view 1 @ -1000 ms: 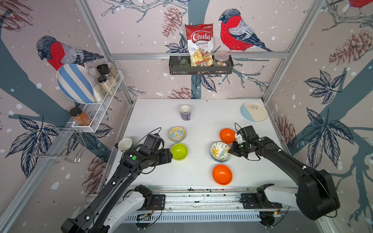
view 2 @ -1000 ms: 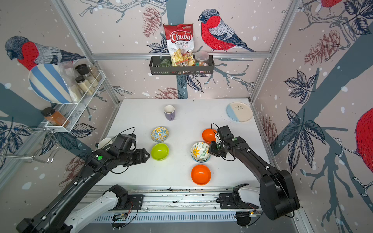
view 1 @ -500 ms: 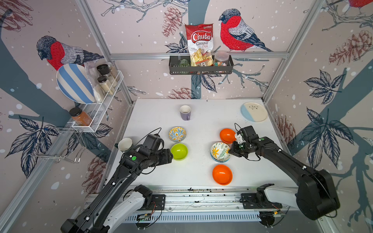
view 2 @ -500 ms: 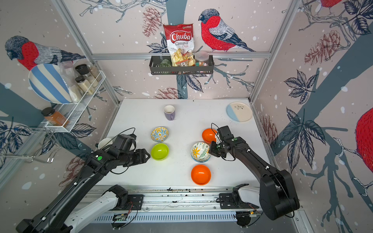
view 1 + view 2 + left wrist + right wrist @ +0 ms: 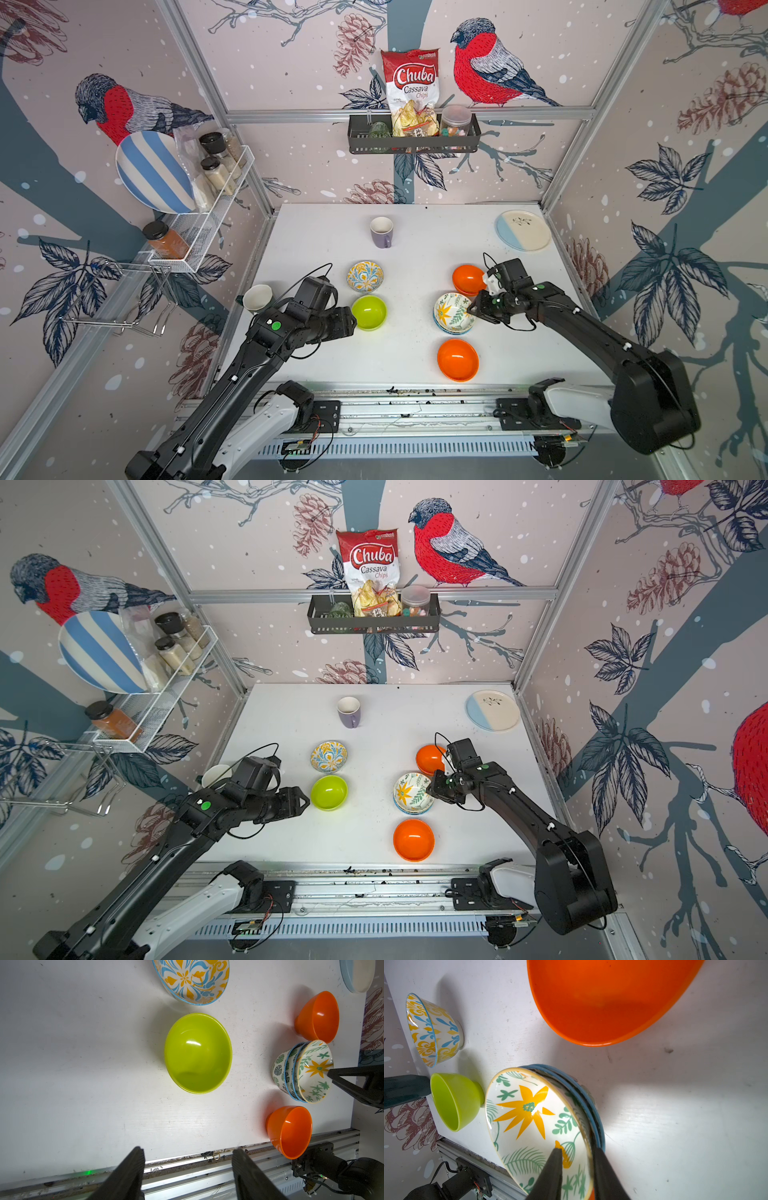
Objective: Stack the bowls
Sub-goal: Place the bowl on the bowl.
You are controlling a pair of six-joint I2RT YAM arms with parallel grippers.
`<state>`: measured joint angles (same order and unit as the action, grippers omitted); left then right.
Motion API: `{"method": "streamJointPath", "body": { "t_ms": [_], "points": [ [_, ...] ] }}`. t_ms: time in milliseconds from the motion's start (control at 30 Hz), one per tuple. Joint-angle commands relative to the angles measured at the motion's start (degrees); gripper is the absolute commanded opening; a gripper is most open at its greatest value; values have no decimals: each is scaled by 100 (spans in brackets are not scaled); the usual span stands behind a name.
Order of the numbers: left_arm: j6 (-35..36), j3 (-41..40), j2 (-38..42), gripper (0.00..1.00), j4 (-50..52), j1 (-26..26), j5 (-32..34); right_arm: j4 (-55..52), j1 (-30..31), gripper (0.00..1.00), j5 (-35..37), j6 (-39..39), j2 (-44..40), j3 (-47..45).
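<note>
**Scene barely changed; right fingers loose over the stack's rim**

In the top views neither arm nor any bowl has shifted since a second ago. Nearest the rail sits an orange bowl (image 5: 457,359). Behind it is the stack of nested leaf-print bowls (image 5: 454,312). The right gripper (image 5: 576,1150) straddles its top rim, slightly parted, with the inner finger clear of the rim and gripping nothing. The left gripper (image 5: 187,1149), wide open and empty, hovers just beside the lime green bowl (image 5: 369,312). Farther back are a second orange bowl (image 5: 468,279) and a yellow-and-blue floral bowl (image 5: 365,276). Beyond them a purple mug (image 5: 381,232) and a cream-and-blue plate (image 5: 523,230) sit on the white table (image 5: 316,232). A black rack (image 5: 413,143) with a chips bag (image 5: 411,91) hangs on the bird-patterned back wall.
</note>
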<state>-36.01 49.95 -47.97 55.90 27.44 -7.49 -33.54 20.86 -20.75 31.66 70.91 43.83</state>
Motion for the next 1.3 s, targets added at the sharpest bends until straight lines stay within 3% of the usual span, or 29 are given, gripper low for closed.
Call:
{"method": "streamJointPath", "body": {
  "t_ms": [0,500,1033,1267],
  "points": [
    [64,-3,6,69,-106,-28,-24,-52,-50,28,109,-19,-93,38],
    [66,-12,-24,69,-124,-28,-33,-11,-329,18,-63,-11,54,39],
    [60,-5,-37,69,-123,-28,-24,0,-311,18,-95,-19,60,56],
    [6,87,-170,69,-75,-36,353,40,-339,30,171,2,-222,70]
  ]
}}
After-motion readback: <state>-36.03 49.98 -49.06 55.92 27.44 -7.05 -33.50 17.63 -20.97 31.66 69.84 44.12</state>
